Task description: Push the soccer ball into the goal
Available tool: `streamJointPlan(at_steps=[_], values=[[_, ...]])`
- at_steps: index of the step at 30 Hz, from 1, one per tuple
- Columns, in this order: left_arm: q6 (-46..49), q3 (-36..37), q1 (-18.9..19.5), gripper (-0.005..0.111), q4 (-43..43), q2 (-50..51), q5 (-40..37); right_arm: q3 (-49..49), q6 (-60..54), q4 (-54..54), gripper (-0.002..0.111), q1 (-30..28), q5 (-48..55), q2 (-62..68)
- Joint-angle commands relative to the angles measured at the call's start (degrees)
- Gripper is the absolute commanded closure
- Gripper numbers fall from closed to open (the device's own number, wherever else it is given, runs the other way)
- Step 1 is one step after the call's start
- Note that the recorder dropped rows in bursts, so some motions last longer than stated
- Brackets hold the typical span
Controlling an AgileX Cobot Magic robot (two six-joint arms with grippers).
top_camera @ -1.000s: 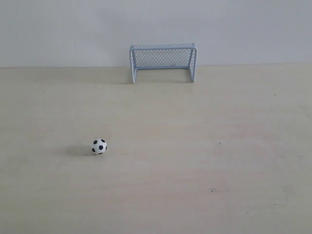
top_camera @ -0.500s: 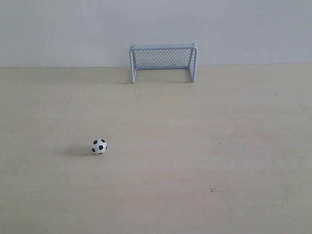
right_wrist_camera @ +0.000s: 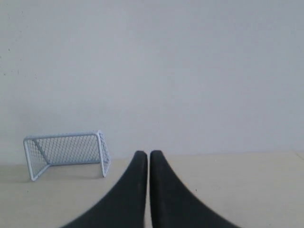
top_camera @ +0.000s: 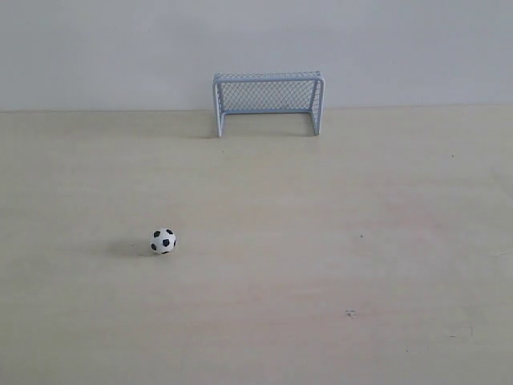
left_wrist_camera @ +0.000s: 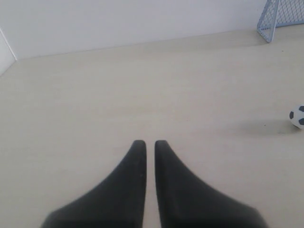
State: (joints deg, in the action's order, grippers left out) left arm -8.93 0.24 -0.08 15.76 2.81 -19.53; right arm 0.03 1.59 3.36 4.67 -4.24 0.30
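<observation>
The soccer ball sits on the pale surface, left of and well apart from the goal at the far wall, exactly where it lay a second ago. The left end effector and right end effector are both closed and empty.

Left gripper: two matte black fingers, each broad at the base and sweeping in a concave curve to a narrow, rounded tip, with straight inner edges. Right gripper: same pattern, two matte black fingers with flared bases, curved outer edges, straight inner faces and blunt rounded tips; surface smooth and uniform in colour.
</observation>
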Motion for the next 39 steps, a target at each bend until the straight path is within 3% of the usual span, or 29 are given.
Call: streamJointPlan(at_steps=[1, 8, 18, 32, 39], values=[[-0.5, -0.2, -0.5, 0.100, 0.0, 0.3, 0.2, 0.0, 0.3, 1.4, 0.108, -0.1, -4.9, -0.3], [-0.5, -0.2, -0.5, 0.100, 0.0, 0.3, 0.2, 0.0, 2.4, 1.9, 0.108, -0.1, -3.4, -0.3], [-0.5, -0.2, -0.5, 0.100, 0.0, 0.3, 0.2, -9.9, 0.8, 1.7, 0.108, -0.1, 5.8, 0.1], [-0.5, -0.2, -0.5, 0.100, 0.0, 0.3, 0.2, -25.1, -0.2, 1.8, 0.108, -0.1, 19.3, 14.5], [-0.5, -0.2, -0.5, 0.100, 0.0, 0.3, 0.2, -32.1, -10.3, 7.0, 0.108, -0.1, 25.7, 21.8]])
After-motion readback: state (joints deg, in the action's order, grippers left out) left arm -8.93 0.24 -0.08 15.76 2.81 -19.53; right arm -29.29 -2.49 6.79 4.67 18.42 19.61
